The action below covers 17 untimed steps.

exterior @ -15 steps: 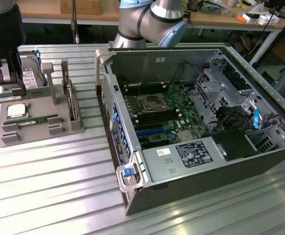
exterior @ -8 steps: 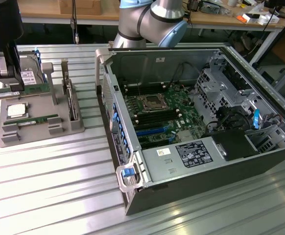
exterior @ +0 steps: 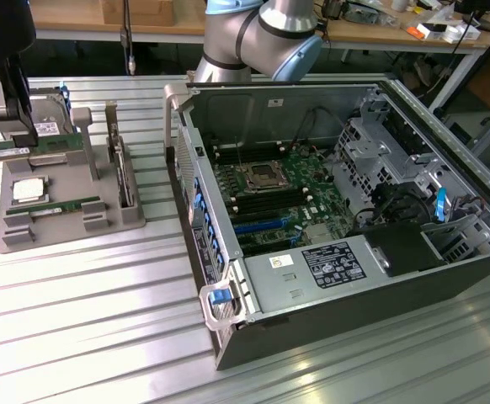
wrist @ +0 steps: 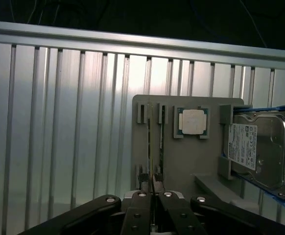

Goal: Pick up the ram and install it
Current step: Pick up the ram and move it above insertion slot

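My black gripper [exterior: 13,135] hangs at the exterior view's left, over the grey parts holder [exterior: 127,220]. It is shut on the ram [exterior: 47,147], a long green stick held level well above the holder. In the wrist view the fingertips [wrist: 143,196] pinch the ram [wrist: 153,178], which is seen edge-on as a thin line. A second green stick [exterior: 60,206] lies in the holder's front slot. The open computer case [exterior: 228,332] lies to the exterior view's right, with its motherboard memory slots [exterior: 266,204] exposed.
The holder [wrist: 181,161] also carries a square silver processor [wrist: 192,120] and a hard drive [wrist: 260,147] with a white label. The arm's base [exterior: 262,34] stands behind the case. Ribbed aluminium table [exterior: 85,320] lies bare in front of the holder and case.
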Available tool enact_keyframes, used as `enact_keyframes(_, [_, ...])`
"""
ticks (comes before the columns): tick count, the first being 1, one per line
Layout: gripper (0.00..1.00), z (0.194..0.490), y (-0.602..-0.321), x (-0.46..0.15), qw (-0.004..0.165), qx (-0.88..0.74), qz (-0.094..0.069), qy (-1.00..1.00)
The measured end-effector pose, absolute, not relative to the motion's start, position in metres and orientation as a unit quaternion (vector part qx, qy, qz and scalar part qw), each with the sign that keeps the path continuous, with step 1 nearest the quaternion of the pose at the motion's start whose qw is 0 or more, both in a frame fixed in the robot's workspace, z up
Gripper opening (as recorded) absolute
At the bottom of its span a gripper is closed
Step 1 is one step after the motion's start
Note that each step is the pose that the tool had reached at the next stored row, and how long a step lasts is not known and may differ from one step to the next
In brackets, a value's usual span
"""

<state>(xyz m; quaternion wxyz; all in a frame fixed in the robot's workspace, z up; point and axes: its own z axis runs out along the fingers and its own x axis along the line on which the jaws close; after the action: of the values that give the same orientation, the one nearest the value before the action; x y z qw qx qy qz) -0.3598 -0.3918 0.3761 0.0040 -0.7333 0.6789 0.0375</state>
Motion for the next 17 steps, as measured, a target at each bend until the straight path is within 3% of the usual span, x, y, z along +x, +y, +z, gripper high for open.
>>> enact_keyframes(17, [0.12,0.416,-0.392,-0.360,0.004,-0.733,0.037,0.679])
